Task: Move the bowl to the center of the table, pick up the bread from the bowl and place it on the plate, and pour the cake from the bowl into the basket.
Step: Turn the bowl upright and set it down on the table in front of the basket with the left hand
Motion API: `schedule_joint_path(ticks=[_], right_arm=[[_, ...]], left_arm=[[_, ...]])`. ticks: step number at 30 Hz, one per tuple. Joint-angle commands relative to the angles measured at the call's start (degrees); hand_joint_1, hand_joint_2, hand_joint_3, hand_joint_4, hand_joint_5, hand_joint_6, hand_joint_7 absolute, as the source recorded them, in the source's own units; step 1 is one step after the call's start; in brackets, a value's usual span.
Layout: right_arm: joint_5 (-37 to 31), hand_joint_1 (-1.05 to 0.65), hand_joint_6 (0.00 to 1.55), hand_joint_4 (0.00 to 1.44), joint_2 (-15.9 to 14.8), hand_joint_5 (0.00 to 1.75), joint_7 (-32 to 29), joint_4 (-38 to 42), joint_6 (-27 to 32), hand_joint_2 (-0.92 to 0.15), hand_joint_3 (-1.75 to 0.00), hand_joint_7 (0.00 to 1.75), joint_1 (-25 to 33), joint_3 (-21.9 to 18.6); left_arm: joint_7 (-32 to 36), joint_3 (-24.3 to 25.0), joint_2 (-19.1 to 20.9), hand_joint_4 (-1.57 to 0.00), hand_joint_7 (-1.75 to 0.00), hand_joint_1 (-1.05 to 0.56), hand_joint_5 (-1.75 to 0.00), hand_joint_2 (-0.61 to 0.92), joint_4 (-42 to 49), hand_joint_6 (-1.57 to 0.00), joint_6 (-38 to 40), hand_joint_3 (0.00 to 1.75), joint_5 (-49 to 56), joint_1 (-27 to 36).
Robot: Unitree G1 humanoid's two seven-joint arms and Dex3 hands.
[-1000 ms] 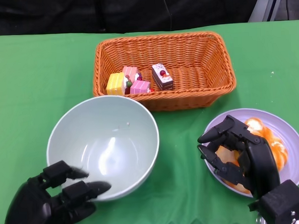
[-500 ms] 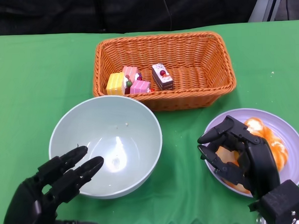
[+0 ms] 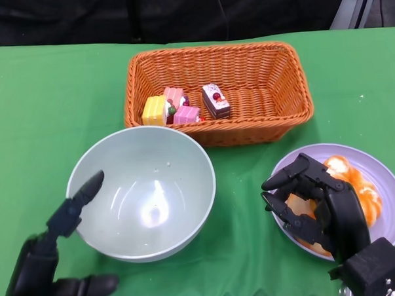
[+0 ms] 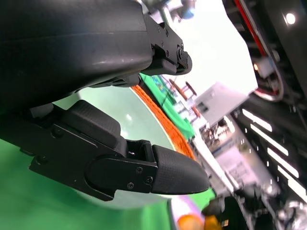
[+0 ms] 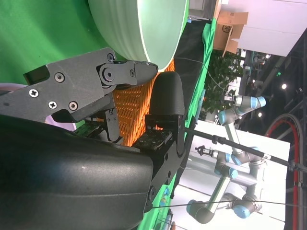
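Green cloth covers the table (image 3: 45, 115) across the head view. At lower left the left hand (image 3: 55, 259) is seen with its fingers spread apart and nothing held; one finger (image 3: 81, 195) points up along the outer left rim of the bowl (contact cannot be told), while another is held above the cloth below the bowl. The pale green bowl (image 3: 144, 193) sits upright, left of the table's middle, just in front of the basket, and nothing is seen inside it. Behind it the orange wicker basket (image 3: 273, 86) is placed at centre, and the cake pieces (image 3: 182, 108) are gathered in its left half: a yellow one, two pink ones and a dark one with a pink top. At lower right the lilac plate (image 3: 389, 179) is set, well apart from the bowl, with the orange-glazed bread (image 3: 360, 190) lying on it. The right hand (image 3: 315, 205) is held over the plate's left part with its fingers curled inward over the bread; whether the bread is pinched or only covered cannot be told. In the right wrist view the bowl's outer wall (image 5: 139, 28) and a strip of basket weave (image 5: 136, 105) are shown past the fingers (image 5: 96, 81). In the left wrist view a fingertip (image 4: 177, 175) is seen before the bowl (image 4: 120, 115).
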Motion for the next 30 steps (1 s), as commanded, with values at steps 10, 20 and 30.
schedule_joint_path(ticks=[10,20,30], right_arm=[[2.3,-0.15,0.62,0.67,-1.3,1.48,2.1,-0.1,-0.3,-0.87,-0.28,1.24,2.4,-0.7],[4.6,-0.14,0.63,0.67,-1.8,1.47,5.0,-0.6,-1.1,-0.85,-0.31,1.27,3.6,-1.2],[4.4,-0.13,0.62,0.66,-1.7,1.46,5.5,-0.2,-1.6,-0.84,-0.35,1.27,4.0,-1.4]], left_arm=[[-62.2,20.6,-13.8,-1.02,-0.12,-0.28,-0.17,0.92,-22.0,-0.93,34.5,0.11,-59.3,4.0],[-81.1,32.7,-18.1,-0.94,-0.14,-0.22,-0.89,0.92,-22.7,-1.23,41.7,0.23,-56.7,5.8],[-90.6,39.6,-19.6,-0.9,-0.17,-0.23,-1.04,0.92,-26.3,-1.26,45.8,0.25,-54.6,6.8]])
